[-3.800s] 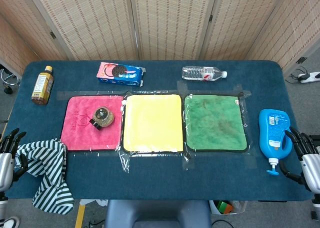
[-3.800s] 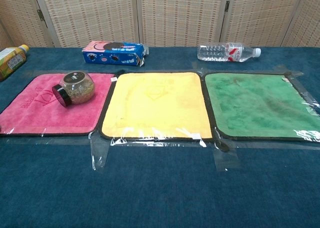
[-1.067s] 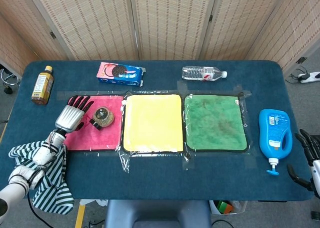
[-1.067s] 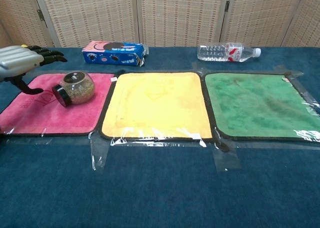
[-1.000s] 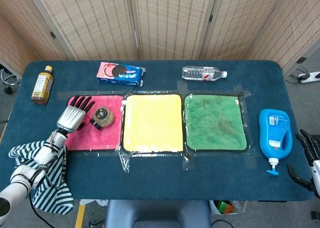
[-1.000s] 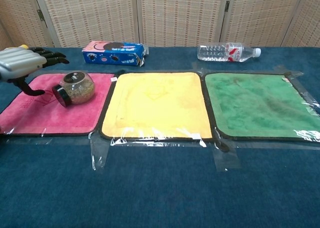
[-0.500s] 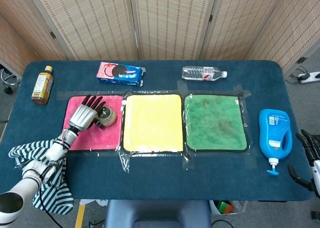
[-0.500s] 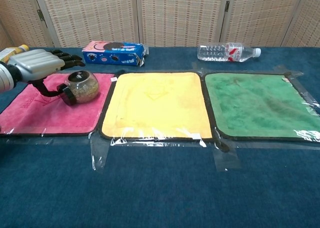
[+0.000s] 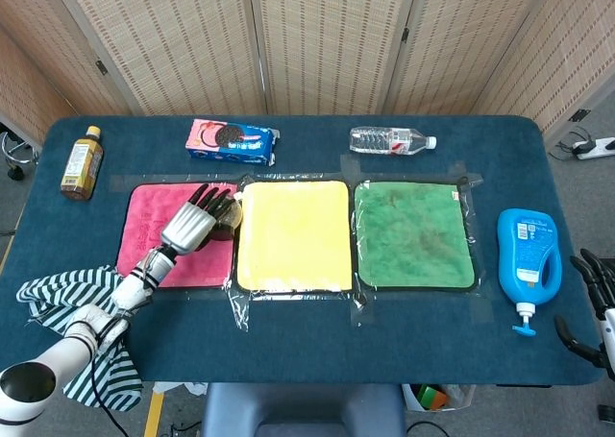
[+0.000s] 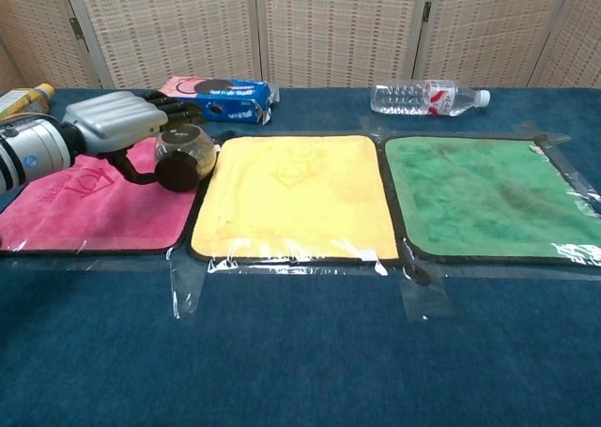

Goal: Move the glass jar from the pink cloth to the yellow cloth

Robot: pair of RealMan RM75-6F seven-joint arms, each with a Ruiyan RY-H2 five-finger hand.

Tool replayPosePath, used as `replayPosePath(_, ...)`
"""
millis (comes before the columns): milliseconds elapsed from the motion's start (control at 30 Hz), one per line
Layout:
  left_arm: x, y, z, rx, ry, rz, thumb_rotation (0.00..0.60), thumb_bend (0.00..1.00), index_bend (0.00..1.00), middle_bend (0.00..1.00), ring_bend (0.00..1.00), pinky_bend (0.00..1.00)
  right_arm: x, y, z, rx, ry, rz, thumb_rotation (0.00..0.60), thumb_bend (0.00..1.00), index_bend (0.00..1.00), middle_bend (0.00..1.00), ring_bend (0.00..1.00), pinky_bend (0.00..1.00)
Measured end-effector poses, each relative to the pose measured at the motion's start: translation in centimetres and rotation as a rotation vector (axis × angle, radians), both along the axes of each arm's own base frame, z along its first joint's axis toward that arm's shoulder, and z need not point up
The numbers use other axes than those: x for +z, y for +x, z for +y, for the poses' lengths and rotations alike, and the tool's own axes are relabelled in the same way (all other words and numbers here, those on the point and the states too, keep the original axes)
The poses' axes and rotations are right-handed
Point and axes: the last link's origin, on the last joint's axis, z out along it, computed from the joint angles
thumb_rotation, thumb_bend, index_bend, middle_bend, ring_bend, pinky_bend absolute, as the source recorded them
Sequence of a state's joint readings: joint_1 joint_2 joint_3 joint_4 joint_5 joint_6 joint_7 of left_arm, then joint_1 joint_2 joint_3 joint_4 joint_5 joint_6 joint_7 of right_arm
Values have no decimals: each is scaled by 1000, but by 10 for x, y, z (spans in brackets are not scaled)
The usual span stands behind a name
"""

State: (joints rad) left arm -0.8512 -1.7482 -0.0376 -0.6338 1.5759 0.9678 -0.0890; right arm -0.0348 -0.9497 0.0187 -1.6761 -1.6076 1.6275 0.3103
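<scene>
The glass jar (image 10: 191,148), round with a dark lid and filled with something brownish, sits at the right edge of the pink cloth (image 10: 84,206), right beside the yellow cloth (image 10: 291,197). My left hand (image 10: 117,117) pushes it, fingers over the top and thumb curled below by the lid. In the head view the left hand (image 9: 192,224) covers most of the jar (image 9: 229,228), at the seam between the pink cloth (image 9: 144,235) and the yellow cloth (image 9: 293,235). My right hand (image 9: 598,293) hangs at the table's far right edge, fingers apart and holding nothing.
A green cloth (image 9: 413,233) lies right of the yellow one. A blue detergent bottle (image 9: 528,256) lies at the right, a water bottle (image 9: 389,140) and a cookie box (image 9: 231,140) at the back, a tea bottle (image 9: 81,162) back left, a striped cloth (image 9: 91,331) front left.
My left hand came from the table's left edge over the pink cloth, stayed open and pushed the jar right to the cloth's right edge. The right hand stayed put.
</scene>
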Motion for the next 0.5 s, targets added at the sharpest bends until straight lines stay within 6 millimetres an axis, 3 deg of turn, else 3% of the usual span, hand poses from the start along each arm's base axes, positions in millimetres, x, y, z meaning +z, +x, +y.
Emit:
replayPosePath(267,-10,30,-7,-51,-21,-54,600,343,19,20,19,63,1,-1,1,1,-7,-3,600,452,0,49,70,0)
replayPosePath(500,11,18,-8,-36,17,-37,600,343,19,20,24,63,1,-2,0,5,-5,-8,600,452,0,49,69,0)
